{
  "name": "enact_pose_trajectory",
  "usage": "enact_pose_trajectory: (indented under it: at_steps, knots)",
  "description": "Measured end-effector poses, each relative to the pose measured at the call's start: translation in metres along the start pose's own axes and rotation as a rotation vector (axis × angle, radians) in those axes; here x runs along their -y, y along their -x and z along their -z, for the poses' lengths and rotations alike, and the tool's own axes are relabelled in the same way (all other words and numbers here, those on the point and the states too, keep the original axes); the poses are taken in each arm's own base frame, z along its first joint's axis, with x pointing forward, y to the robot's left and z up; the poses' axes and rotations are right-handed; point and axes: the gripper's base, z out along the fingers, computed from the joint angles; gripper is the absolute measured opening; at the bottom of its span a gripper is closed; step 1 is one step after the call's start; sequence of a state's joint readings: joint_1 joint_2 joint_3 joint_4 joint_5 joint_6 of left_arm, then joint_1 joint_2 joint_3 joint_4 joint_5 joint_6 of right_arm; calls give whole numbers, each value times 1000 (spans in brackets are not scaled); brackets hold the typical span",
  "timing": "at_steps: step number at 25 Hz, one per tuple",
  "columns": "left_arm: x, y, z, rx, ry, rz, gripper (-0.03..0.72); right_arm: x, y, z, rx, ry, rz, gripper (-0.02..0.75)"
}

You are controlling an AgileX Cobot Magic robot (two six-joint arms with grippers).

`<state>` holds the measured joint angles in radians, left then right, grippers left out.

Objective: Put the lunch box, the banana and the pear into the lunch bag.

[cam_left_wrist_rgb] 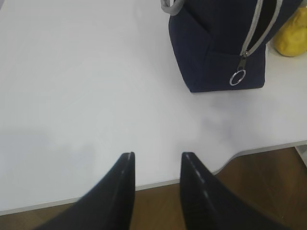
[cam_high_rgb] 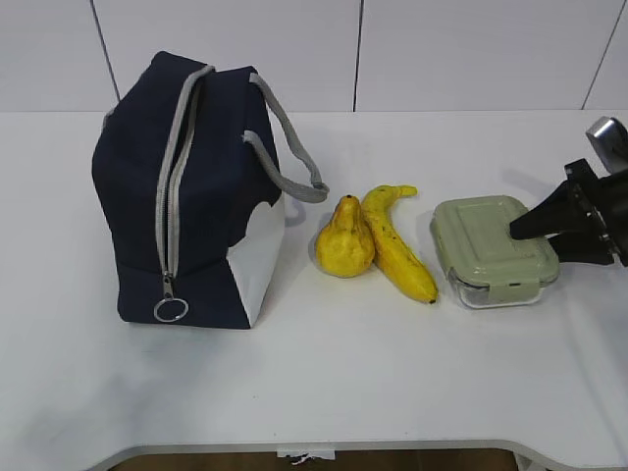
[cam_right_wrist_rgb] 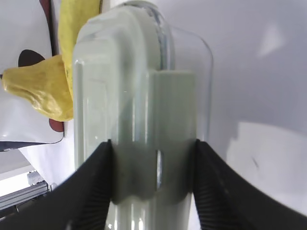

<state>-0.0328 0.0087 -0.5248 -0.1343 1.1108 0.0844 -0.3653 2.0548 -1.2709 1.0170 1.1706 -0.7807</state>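
The navy lunch bag (cam_high_rgb: 147, 196) stands upright at the left, its ring pull (cam_high_rgb: 170, 310) low on the front; it also shows in the left wrist view (cam_left_wrist_rgb: 211, 48). The pear (cam_high_rgb: 343, 240) and the banana (cam_high_rgb: 397, 245) lie touching in the middle. The lunch box (cam_high_rgb: 491, 245) with its sage-green lid sits at the right. My right gripper (cam_right_wrist_rgb: 152, 143) is shut on the lunch box (cam_right_wrist_rgb: 139, 96), fingers pressed on its lid side and its clear base side. My left gripper (cam_left_wrist_rgb: 157, 155) is open and empty over the table's front edge, well short of the bag.
The bag's grey strap handles (cam_high_rgb: 294, 157) droop toward the pear. The white table (cam_high_rgb: 324, 373) has a curved front edge (cam_left_wrist_rgb: 225, 160). A white tiled wall stands behind.
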Motion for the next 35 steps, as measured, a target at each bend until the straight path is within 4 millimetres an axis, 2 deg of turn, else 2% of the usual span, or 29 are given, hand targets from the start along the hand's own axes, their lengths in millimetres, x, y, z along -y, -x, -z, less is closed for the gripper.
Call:
enact_pose_trajectory:
  at_steps: [5,10,14,20,26,30,35]
  knots:
    - [0,0,0,0,0,0,244,-10,-1,9,8,-29,-18,370]
    - [4,5,-1,-25,-43,23,244,-30,-1,25,55,-38,-23,370]
    - [7,22,-4,-70,-88,54,244,-46,-2,37,86,-43,-7,370]
    - [11,58,-14,-154,-156,106,244,-67,-7,53,128,-44,-36,370]
    - [8,83,-37,-248,-159,121,255,-105,-10,75,243,66,-45,370]
    - [8,88,-57,-314,-184,141,337,-121,-11,84,296,129,-32,370]
    - [18,100,-96,-396,-362,189,387,-133,-12,90,331,175,-24,370]
